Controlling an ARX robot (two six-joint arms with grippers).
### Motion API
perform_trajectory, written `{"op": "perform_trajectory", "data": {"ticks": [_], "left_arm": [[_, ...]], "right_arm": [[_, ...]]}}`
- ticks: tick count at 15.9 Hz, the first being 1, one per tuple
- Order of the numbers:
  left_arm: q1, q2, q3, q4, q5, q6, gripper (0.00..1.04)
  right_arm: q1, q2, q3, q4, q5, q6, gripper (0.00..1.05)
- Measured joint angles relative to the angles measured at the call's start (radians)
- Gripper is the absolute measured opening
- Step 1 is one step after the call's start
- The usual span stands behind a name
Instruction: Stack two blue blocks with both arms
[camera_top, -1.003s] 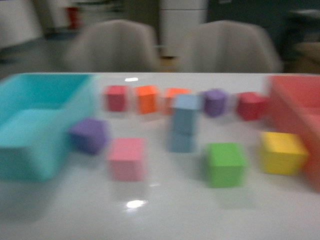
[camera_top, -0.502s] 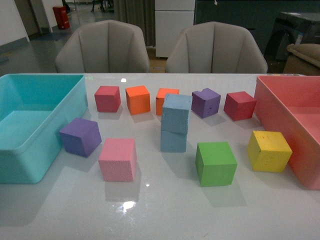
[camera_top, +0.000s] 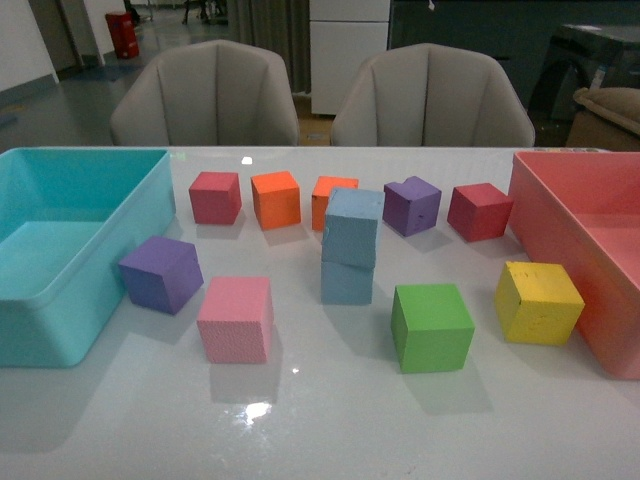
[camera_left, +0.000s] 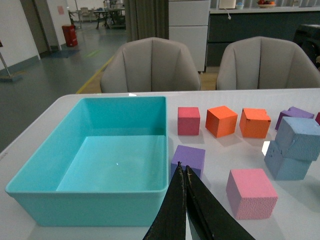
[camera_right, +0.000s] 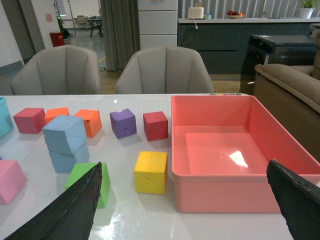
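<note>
Two pale blue blocks stand stacked mid-table: the upper blue block (camera_top: 352, 226) sits slightly twisted on the lower blue block (camera_top: 347, 281). The stack also shows in the left wrist view, upper blue block (camera_left: 299, 137) on lower blue block (camera_left: 285, 165), and in the right wrist view, upper blue block (camera_right: 64, 134) on lower blue block (camera_right: 68, 158). Neither arm appears in the front view. My left gripper (camera_left: 183, 169) is shut on nothing, near the teal bin and well apart from the stack. My right gripper (camera_right: 185, 175) is open wide, empty, away from the stack.
A teal bin (camera_top: 30, 310) stands at the left, a pink bin (camera_top: 560, 215) at the right. Around the stack lie a purple cube (camera_top: 160, 273), pink cube (camera_top: 236, 318), green cube (camera_top: 431, 326), yellow cube (camera_top: 538, 301), and a back row of red, orange and purple cubes.
The front view was blurred a second ago and is sharp now. The blocks stand as they did half a second ago.
</note>
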Motion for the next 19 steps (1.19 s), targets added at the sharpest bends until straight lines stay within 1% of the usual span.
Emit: {"op": "perform_trajectory", "data": {"ticks": [1, 2, 3, 4, 10, 19], "left_arm": [[0.034, -0.039, -0.007, -0.031, 0.050, 0.000, 0.02], [0.108, -0.082, -0.017, -0.063, 0.103, 0.000, 0.02], [0.116, -0.095, -0.033, -0.036, 0.095, -0.001, 0.02], [0.113, -0.112, -0.050, -0.048, 0.113, 0.000, 0.02], [0.107, -0.285, -0.050, -0.216, 0.113, 0.000, 0.02], [0.107, -0.422, -0.050, -0.356, 0.113, 0.000, 0.02]], "right_arm": [[0.000, 0.000, 0.000, 0.000, 0.000, 0.000, 0.98], [0.000, 0.000, 0.000, 0.000, 0.000, 0.000, 0.98], [0.000, 0.000, 0.000, 0.000, 0.000, 0.000, 0.98], [0.000, 0.000, 0.000, 0.000, 0.000, 0.000, 0.98], [0.000, 0.000, 0.000, 0.000, 0.000, 0.000, 0.98], [0.000, 0.000, 0.000, 0.000, 0.000, 0.000, 0.98]]}}
